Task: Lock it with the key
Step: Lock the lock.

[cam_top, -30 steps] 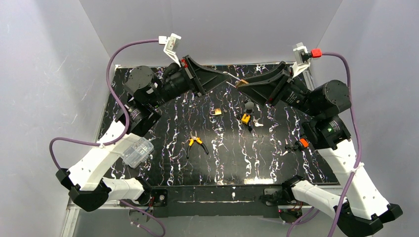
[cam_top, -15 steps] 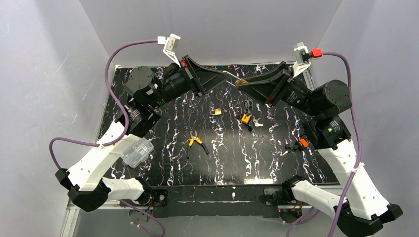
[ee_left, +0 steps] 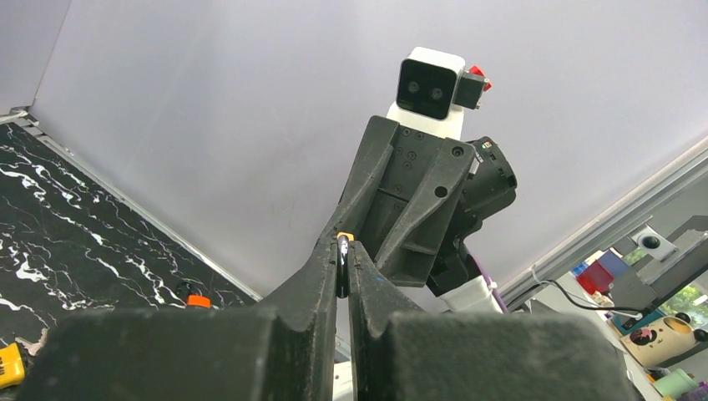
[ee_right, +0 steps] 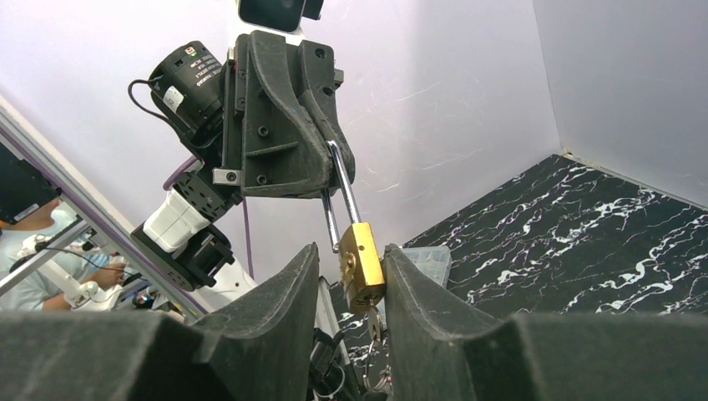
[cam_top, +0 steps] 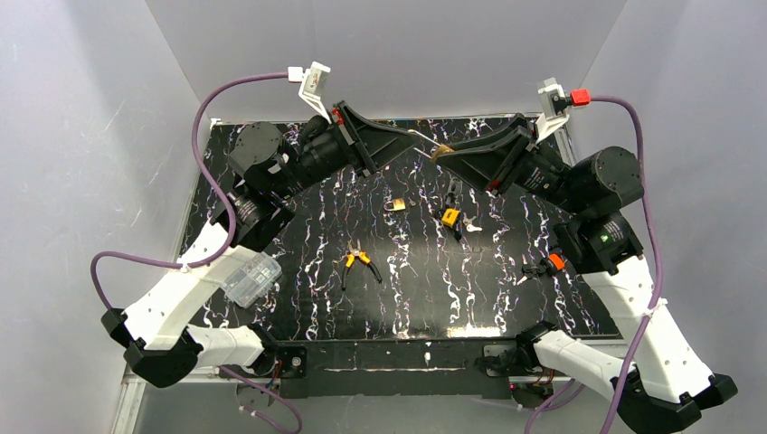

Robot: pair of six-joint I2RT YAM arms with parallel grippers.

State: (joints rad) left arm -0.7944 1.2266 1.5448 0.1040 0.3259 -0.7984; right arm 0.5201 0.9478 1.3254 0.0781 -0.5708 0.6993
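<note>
Right tool point(ee_right: 352, 255) jaws are seen nearest, half shut around the gold lock point(ee_right: 361, 269). One finger is touched by the side of the lock. A small gap is left at the other finger, so the lock is not yet squeezed. A second ago these jaws were held wider, and they have been drawn in since.

The lock is held up in the air, over the far end of the counter point(cam_top: 425, 289). Keys point(ee_right: 372, 327) are hung under it, and they look to have been swung a little.

Past the lock, its steel loop point(ee_right: 338, 196) is pinched tight by the left tool point(ee_left: 342, 251), which is fully shut and has not been moved.

It is judged that the lock is being handed over from the left tool to the right, so that the left can let go next. No key is gripped yet.
</note>
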